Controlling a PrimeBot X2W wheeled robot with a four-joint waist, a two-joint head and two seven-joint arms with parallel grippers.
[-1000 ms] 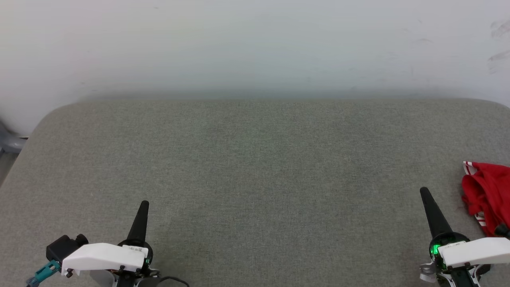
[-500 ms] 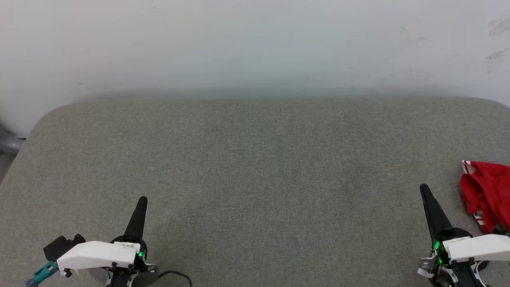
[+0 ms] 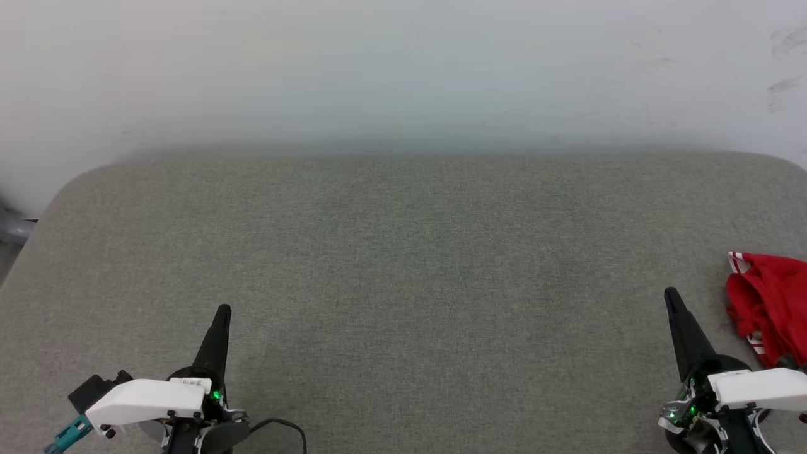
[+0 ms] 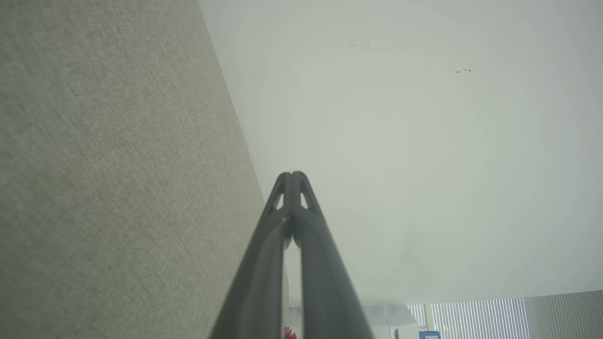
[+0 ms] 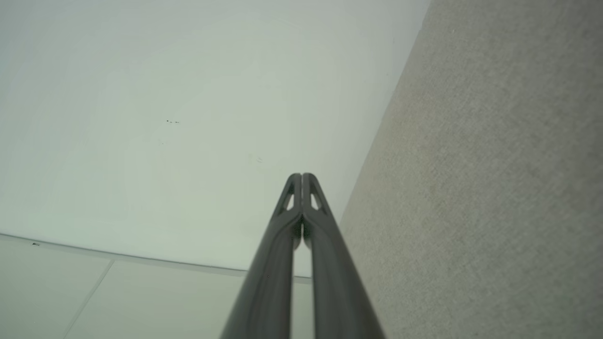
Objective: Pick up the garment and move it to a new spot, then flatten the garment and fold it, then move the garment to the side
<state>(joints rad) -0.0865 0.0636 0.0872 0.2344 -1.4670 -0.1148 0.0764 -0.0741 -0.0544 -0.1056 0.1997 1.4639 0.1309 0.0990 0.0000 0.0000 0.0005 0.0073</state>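
Grey fabric covers the counter (image 3: 403, 265), a wide surface with rounded far corners, and behind it rises a pale wall (image 3: 403, 75) with a few faint scuffs toward its right end.

The garment (image 3: 766, 302) lies bunched in a red heap at the counter's right side, partly cut off by the edge of the head view. A strip of red-and-white striped trim shows at its upper left corner and another at its lower left. No number or lettering can be made out in the folds.

The right hand (image 3: 670, 294) sits just beside that heap, to its left, over the near part of the counter. Its two dark fingers are pressed together into a single point with nothing between them, and they are clear of the cloth. Seen from its own wrist, the tips meet flush, with the counter on one side and the wall on the other.

The left hand (image 3: 223, 310) is over the near left of the counter, well apart from the garment. Its fingers are likewise closed tip to tip and empty. A small green light glows at the base of each hand, and a black cable (image 3: 284, 425) loops out beside the left wrist.
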